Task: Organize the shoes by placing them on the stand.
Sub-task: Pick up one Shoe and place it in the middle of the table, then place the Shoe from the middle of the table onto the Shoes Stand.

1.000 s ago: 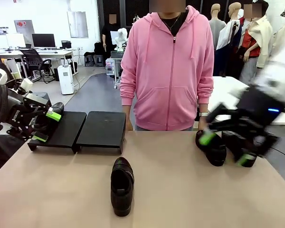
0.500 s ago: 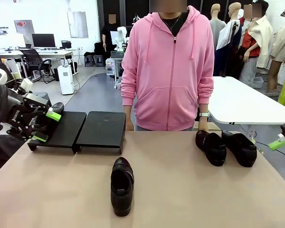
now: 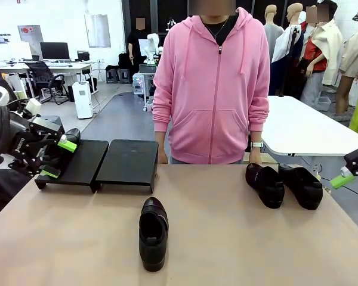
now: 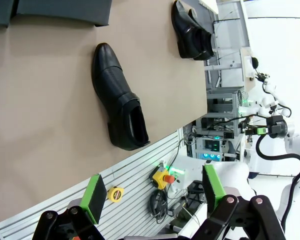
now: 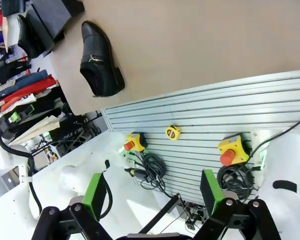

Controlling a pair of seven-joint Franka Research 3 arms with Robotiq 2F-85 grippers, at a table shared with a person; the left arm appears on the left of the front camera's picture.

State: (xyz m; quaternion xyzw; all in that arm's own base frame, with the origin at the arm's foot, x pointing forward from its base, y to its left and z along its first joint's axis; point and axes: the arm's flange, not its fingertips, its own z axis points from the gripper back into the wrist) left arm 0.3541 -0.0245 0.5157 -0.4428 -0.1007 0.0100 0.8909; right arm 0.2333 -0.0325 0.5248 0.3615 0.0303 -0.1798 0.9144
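One black shoe [image 3: 153, 233] lies alone mid-table, toe toward the person; the left wrist view has the shoe [image 4: 119, 100] and the right wrist view has the shoe [image 5: 100, 60] too. Two more shoes [image 3: 265, 185] [image 3: 301, 186] sit side by side at the far right. The black stand [image 3: 128, 162] sits at the far left, its right platform bare. Another shoe [image 3: 72, 135] peeks out at the left platform, partly hidden behind my left gripper [image 3: 58, 158], which hovers open there. My right gripper [image 3: 353, 196] is open at the table's right edge, apart from the pair.
A person in a pink hoodie [image 3: 212, 83] stands at the far edge, with one hand [image 3: 253, 157] resting just behind the right pair. Bare tabletop [image 3: 238, 244] stretches between the lone shoe and the pair. A white table [image 3: 304, 128] stands behind on the right.
My right arm has pulled back from over the right pair of shoes to the table's right edge, empty. The left arm and all the shoes have stayed put.
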